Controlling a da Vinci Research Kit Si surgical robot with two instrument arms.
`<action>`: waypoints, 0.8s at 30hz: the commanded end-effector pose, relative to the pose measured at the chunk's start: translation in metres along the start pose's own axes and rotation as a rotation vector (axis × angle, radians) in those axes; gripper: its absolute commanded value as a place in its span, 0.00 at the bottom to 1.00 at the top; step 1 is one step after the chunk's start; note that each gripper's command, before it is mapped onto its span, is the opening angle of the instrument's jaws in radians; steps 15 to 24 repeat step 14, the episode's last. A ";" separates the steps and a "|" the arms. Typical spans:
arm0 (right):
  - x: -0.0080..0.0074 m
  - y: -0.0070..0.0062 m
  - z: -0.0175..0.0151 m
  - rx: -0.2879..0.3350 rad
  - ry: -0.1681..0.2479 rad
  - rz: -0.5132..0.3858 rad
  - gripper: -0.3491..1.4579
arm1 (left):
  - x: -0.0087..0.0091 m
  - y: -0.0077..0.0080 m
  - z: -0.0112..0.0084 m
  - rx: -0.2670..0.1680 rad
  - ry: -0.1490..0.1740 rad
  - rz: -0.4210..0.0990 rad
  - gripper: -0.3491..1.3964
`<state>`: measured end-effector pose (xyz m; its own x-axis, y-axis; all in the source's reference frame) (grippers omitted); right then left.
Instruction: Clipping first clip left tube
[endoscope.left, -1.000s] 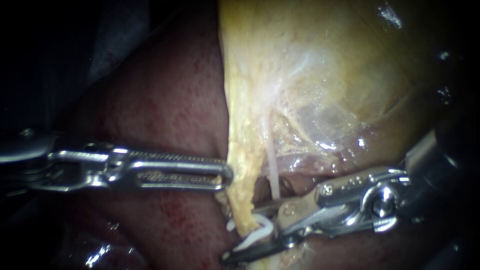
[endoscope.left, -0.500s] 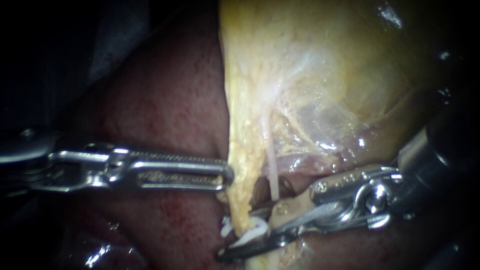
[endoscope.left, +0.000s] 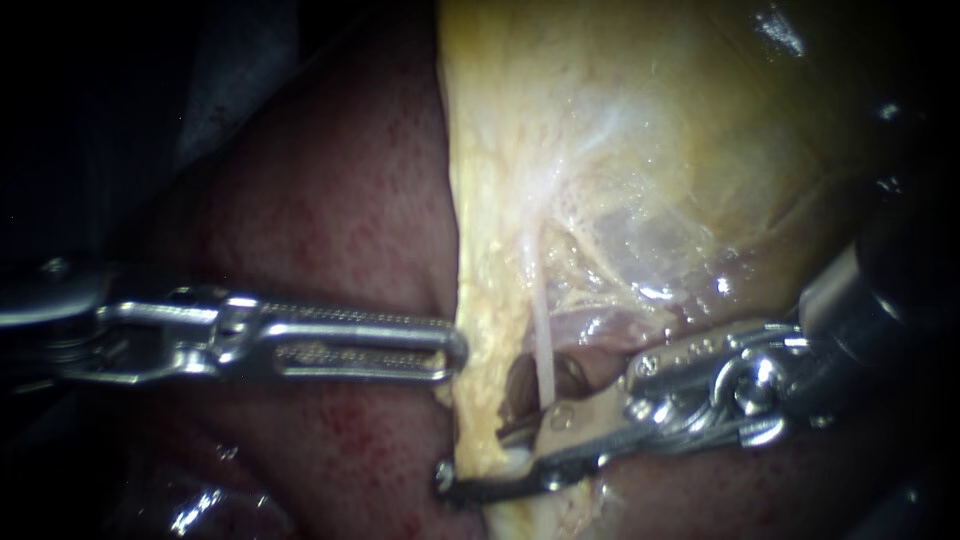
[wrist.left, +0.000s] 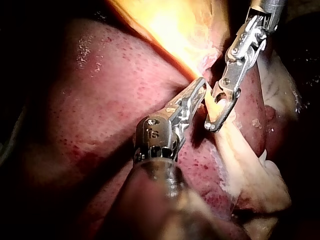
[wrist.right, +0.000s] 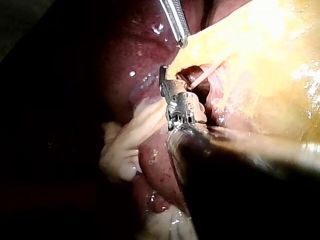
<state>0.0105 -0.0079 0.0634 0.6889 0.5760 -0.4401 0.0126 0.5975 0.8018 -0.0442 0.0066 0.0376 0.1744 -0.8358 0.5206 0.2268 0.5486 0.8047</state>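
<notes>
The left tube is a yellow, fatty, rough-surfaced band. It runs from 12 toward 6 o'clock down the near edge of the gallbladder and reaches the low centre of the endoscope view. My right instrument comes in from 3 o'clock and lies across the band's lower end, one jaw on either side. Its jaws are clamped on a white clip, which sits against the tube.

Only a small pale patch of the clip shows, since the band and the upper jaw cover the rest. I cannot tell how far the clip reaches around the tube.

At 3 o'clock of the band, a thin pale tube drops in front of a dark hollow, and its lower end is hidden behind my upper jaw.

My left instrument comes in from 9 o'clock over the red liver. Its long windowed jaws are closed on the gallbladder's yellow edge, which the wrist views show drawn to a point at the tip.

Both shafts fade into darkness at the sides.
</notes>
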 end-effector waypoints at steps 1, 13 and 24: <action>0.0000 0.0000 0.0000 0.000 0.000 0.000 0.12 | 0.0000 0.0000 0.0000 0.000 0.000 0.000 0.00; -0.0001 0.0000 -0.0001 0.000 0.000 -0.001 0.13 | 0.0000 0.0001 0.0001 0.000 0.000 0.000 0.00; -0.0001 0.0000 -0.0001 0.000 0.000 -0.001 0.13 | -0.0001 0.0001 0.0001 0.000 0.000 0.000 0.00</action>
